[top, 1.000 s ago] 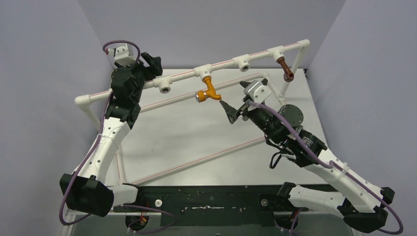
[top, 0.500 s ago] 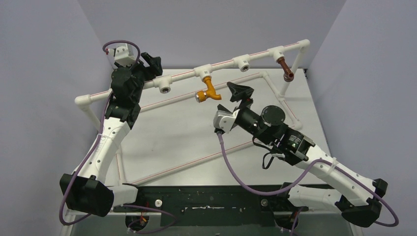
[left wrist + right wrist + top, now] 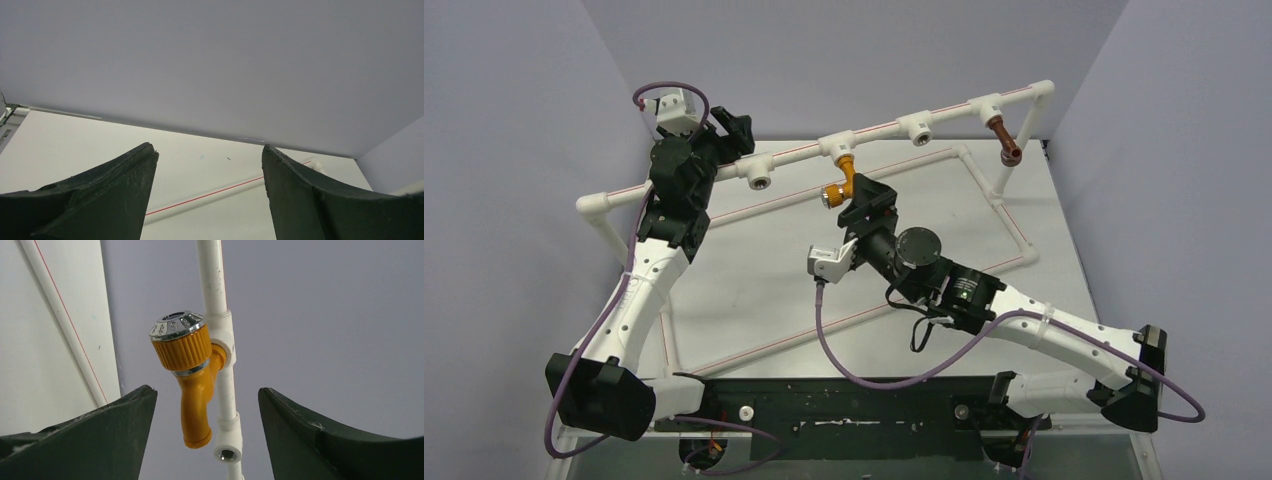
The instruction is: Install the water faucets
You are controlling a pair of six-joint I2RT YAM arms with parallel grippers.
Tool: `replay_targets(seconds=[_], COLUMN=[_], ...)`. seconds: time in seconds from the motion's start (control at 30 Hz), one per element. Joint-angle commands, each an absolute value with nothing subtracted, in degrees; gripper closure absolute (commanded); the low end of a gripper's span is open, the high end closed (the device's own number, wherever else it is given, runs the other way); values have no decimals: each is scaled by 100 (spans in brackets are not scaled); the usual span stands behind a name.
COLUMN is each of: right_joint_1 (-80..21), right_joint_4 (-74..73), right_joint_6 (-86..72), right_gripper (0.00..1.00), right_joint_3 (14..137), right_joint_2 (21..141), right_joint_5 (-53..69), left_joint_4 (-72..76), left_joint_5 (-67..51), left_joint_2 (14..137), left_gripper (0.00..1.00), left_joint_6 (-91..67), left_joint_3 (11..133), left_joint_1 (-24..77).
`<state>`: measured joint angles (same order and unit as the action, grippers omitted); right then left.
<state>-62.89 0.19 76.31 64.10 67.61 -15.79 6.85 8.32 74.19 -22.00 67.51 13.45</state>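
Spanning the bench (image 3: 764, 262): a white pipe frame (image 3: 592, 204); both faucets hang from tees on its top rail.
Left tool (image 3: 732, 128): jaws wide apart with nothing between them, up by the left part of the top rail; its own camera (image 3: 207, 150) sees only the wall, the bench and a red-lined pipe.
Right tool (image 3: 872, 190): jaws wide apart, holding nothing, right up at the orange-yellow faucet (image 3: 847, 170). In the wrist view (image 3: 205, 392) the faucet (image 3: 184, 347) sits in the gap with space on both sides.
Orange-yellow faucet: screwed into the middle tee, silver end towards the left arm.
Reddish-brown faucet (image 3: 1002, 137): on the tee near the rail's right end, spout down.
Open sockets (image 3: 760, 177): two on the rail are bare; one shows just below the orange spout (image 3: 227, 455).
Hidden: from above the right tool covers the orange spout; whether any fingertip touches it I cannot tell.
Writing: embossed marks ring the silver end, too small to read.
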Motion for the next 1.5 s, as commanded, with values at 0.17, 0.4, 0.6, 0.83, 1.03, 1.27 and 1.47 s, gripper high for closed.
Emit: replay_targets(seconds=[0.17,0.4,0.6,0.83,1.03,1.27,1.47], right_joint_1=[-6231,-6185,-6213,-6231,-6105,-5562,-5218], right_joint_4=[1179,1409,2085,3731,4447,4308,3898], right_joint_6=[8226,7887,6819,4695,2447,-1078,-3533], right_gripper=[31,63,100,100,100,100,100], right_joint_3=[6479,6513,6400,5919,5703,5372,5052], right_joint_2=[7274,7476,7498,7512,7488,7273,7051], right_joint_5=[-2487,-2396,-2420,-2872,-3341,-3840,-3955], left_joint_4=[-2446,-2450,-2454,-2452,-2452,-2444,-2443], left_joint_5=[-132,-123,-124,-132,-149,-149,-184], left_joint_2=[8302,8305,8306,8302,8300,8255,8254], left_gripper=[26,26,26,26,26,26,26], left_joint_6=[-1813,-1811,-1811,-1811,-1819,-1824,-1819], left_joint_3=[5856,5858,5855,5858,5856,5856,5861], left_joint_1=[1740,1740,1740,1740,1740,1740,1740])
